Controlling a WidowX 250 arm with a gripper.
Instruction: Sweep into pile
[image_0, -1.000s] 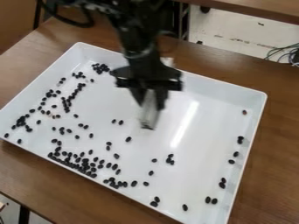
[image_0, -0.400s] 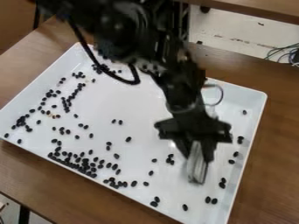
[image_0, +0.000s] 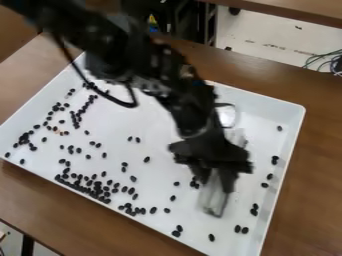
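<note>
A brown counter (image_0: 27, 200) holds a big white tray (image_0: 120, 120). Over the tray's right part, the black gripper (image_0: 216, 184) is closed around a pale, flat tool (image_0: 212, 201) that points down. Little black beans (image_0: 146, 159) lie in the tray, many bunched by its near edge, some at each side.

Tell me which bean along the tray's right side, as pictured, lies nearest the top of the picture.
The lone bean by the tray's upper right corner; every other one along that side lies lower.
</note>
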